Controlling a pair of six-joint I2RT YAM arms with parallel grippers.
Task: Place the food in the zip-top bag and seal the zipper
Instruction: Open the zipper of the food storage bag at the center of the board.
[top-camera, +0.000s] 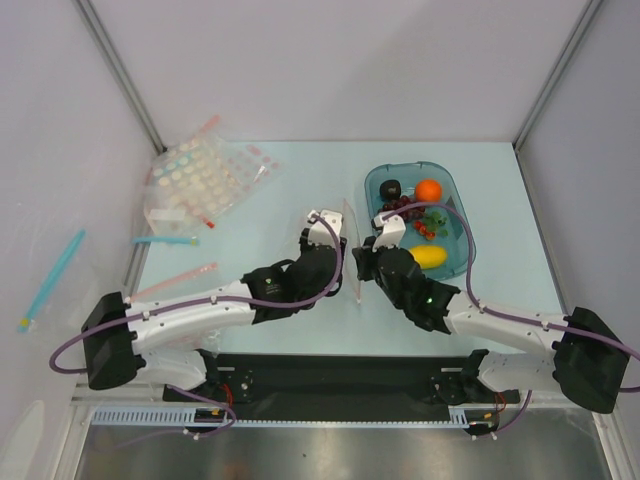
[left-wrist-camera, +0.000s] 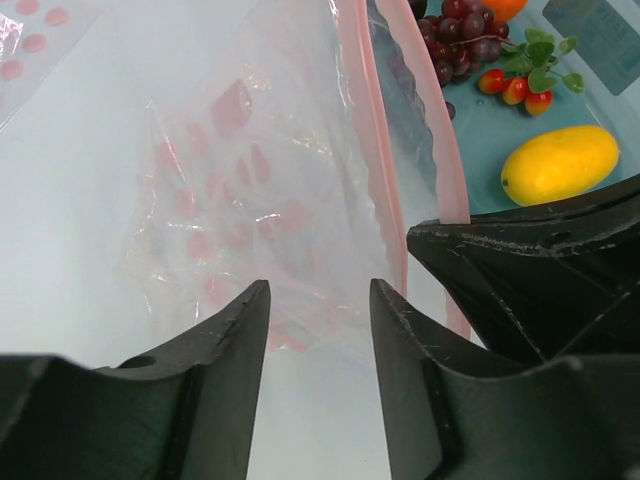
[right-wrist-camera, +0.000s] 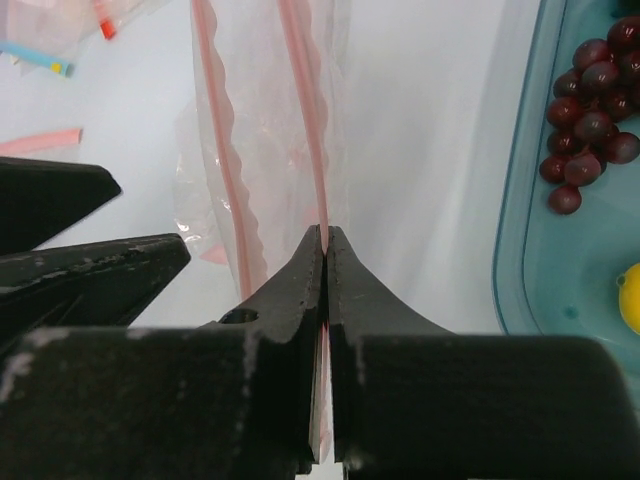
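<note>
The zip-top bag (top-camera: 351, 240) is clear with faint pink marks and stands edge-on between my grippers. Its zipper is two pale pink strips (left-wrist-camera: 357, 120), parted at the mouth. My right gripper (right-wrist-camera: 326, 232) is shut on the right-hand strip (right-wrist-camera: 305, 110), and it also shows in the top view (top-camera: 366, 247). My left gripper (left-wrist-camera: 320, 295) is open, with the bag's clear side (left-wrist-camera: 250, 200) just beyond its tips. The food lies in the teal tray (top-camera: 457, 195): orange (top-camera: 428, 189), dark plum (top-camera: 391, 189), grapes (left-wrist-camera: 460, 40), red-and-green bunch (left-wrist-camera: 525, 82), yellow lemon (left-wrist-camera: 560, 163).
A heap of dotted clear bags (top-camera: 205, 180) lies at the back left. A blue strip (top-camera: 165, 240) and a pink strip (top-camera: 185, 275) lie nearer. The tray stands close to the right of the bag. Grey walls close in both sides.
</note>
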